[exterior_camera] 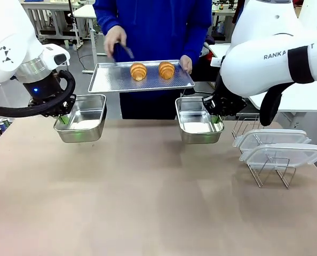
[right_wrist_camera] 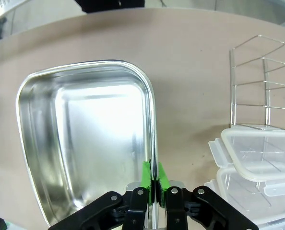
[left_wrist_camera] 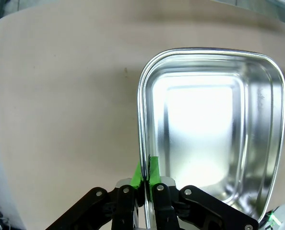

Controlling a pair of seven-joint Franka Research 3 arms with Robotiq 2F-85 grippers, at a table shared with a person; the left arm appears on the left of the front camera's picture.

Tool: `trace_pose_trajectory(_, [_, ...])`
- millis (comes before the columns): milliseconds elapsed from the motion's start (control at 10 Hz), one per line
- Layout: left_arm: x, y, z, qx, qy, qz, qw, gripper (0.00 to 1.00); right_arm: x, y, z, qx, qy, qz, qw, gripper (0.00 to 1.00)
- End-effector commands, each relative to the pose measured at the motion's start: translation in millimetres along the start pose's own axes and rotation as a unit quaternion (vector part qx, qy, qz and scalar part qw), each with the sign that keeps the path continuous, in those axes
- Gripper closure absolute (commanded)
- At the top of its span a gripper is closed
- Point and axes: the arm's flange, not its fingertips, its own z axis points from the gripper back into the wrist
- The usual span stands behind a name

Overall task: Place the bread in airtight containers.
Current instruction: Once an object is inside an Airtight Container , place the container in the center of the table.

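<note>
Two golden croissants, the bread (exterior_camera: 139, 71) (exterior_camera: 166, 70), lie on a perforated metal tray (exterior_camera: 110, 80) that a person holds up at the far side. One shiny steel container (exterior_camera: 82, 118) (left_wrist_camera: 209, 134) stands at the left, with my left gripper (exterior_camera: 64, 118) (left_wrist_camera: 147, 170) shut on its left rim. The other container (exterior_camera: 197, 120) (right_wrist_camera: 89, 143) stands at centre right, and my right gripper (exterior_camera: 216, 118) (right_wrist_camera: 154, 177) is shut on its right rim. Both containers are empty.
A wire rack (exterior_camera: 268, 162) (right_wrist_camera: 257, 81) at the right holds two translucent lids (exterior_camera: 278, 148) (right_wrist_camera: 257, 160). The person's one hand (exterior_camera: 115, 40) holds dark tongs above the tray; the other hand (exterior_camera: 185, 64) grips the tray's right edge. Bare brown table (exterior_camera: 148, 202) spreads in front.
</note>
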Motion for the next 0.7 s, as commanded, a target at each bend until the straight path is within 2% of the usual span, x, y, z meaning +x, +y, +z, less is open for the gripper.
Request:
trace_pose_trajectory(0, [1.3, -0.7, 4.1, -0.002, -0.006, 0.000, 1.000, 1.00, 1.6, -1.1, 2.7, -0.001, -0.005, 0.002, 1.000, 1.00])
trace_pose_trajectory(600, [1.3, -0.7, 4.1, -0.002, -0.006, 0.000, 1.000, 1.00, 1.6, -1.1, 2.7, -0.001, -0.005, 0.002, 1.000, 1.00])
